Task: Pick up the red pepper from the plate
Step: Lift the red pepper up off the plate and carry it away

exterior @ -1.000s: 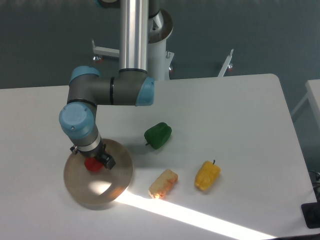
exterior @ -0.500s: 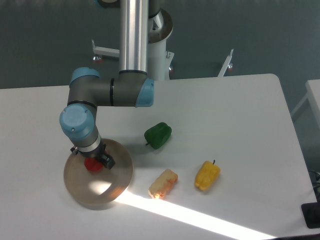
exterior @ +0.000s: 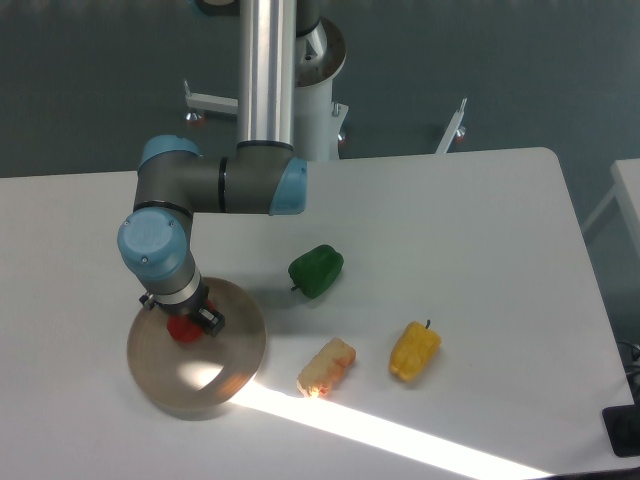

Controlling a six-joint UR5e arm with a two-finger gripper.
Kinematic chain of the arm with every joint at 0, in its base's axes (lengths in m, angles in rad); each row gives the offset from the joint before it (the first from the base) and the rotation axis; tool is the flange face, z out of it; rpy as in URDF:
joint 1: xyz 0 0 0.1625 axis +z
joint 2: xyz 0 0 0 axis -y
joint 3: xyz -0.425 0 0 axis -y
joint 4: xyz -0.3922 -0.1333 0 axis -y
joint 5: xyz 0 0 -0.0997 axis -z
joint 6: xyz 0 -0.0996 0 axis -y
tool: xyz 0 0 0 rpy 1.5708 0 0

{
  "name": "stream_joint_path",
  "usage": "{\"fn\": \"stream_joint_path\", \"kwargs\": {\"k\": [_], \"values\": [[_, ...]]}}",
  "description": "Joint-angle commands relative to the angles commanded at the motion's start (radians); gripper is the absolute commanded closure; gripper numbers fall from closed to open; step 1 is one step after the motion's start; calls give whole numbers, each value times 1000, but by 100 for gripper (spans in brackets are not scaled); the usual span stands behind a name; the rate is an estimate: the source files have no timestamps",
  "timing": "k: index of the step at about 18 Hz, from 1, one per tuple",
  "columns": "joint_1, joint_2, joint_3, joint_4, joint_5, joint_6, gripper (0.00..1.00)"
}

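Since half a second ago we see the gripper [exterior: 186, 322] close a touch, and the red pepper [exterior: 181, 329] has stayed in place; nothing else on the table [exterior: 450, 220] has moved. The pepper is small, glossy and rounded, sitting over the far left part of the plate [exterior: 215, 385], a flat round tan-brown dish. The dark jaws sit close on either side of the pepper and seem to grip it, though we cannot tell whether it has left the plate's surface. To the right lie a glossy green pepper [exterior: 316, 270], a matte yellow pepper [exterior: 414, 350] with a thin stem, and a pale oblong orange-tinged piece [exterior: 326, 366] at the edge of a bright sunlight band. The arm's joints are smooth grey with blue caps.
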Motion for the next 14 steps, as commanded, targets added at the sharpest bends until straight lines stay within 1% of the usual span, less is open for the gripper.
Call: {"fn": "stream_joint_path", "kwargs": {"k": [3, 6, 9, 11, 12, 14], "values": [[0, 11, 11, -5, -2, 5, 43], [9, 40, 31, -34, 0, 69, 43], [70, 81, 61, -110, 0, 158, 43], [115, 89, 89, -150, 2, 222, 43], [145, 103, 100, -169, 2, 263, 43], [190, 117, 103, -176, 2, 323, 43]]}}
